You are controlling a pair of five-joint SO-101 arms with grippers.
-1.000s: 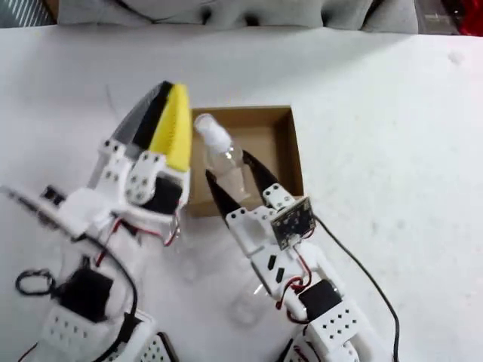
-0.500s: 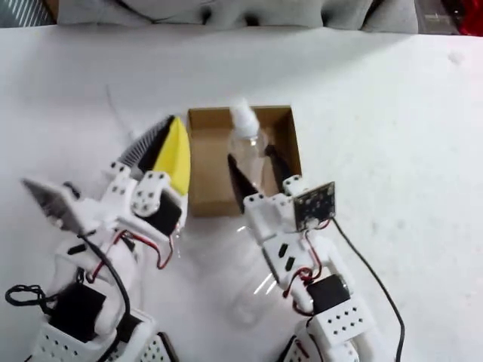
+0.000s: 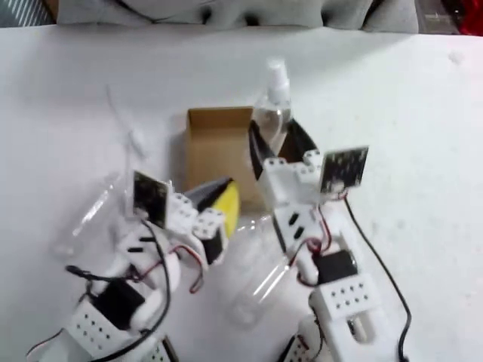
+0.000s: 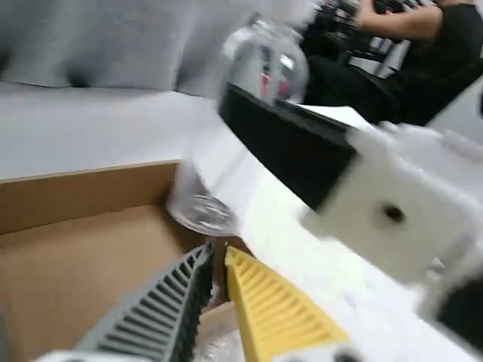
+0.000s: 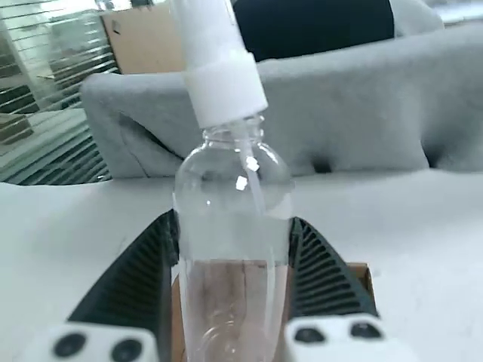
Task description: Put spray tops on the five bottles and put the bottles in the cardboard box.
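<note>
A clear bottle (image 3: 272,115) with a white spray top (image 3: 278,75) stands upright in my right gripper (image 3: 276,145), whose black fingers are shut on its body above the far right corner of the cardboard box (image 3: 215,151). In the right wrist view the bottle (image 5: 232,219) fills the gap between the black fingers (image 5: 139,279). My left gripper (image 3: 219,200), one finger grey and one yellow, is shut on nothing at the box's near edge. The left wrist view has its fingertips (image 4: 215,260) over the box (image 4: 83,226), with the held bottle (image 4: 260,68) beyond.
A clear bottle (image 3: 84,219) lies on the white table to the left of the left arm. Another clear bottle (image 3: 256,280) lies between the two arms. A grey sofa runs along the table's far side.
The right gripper carried the bottle up and toward the box's far right corner, turning it upright. The left arm drew back and swung right, to the box's near edge.
</note>
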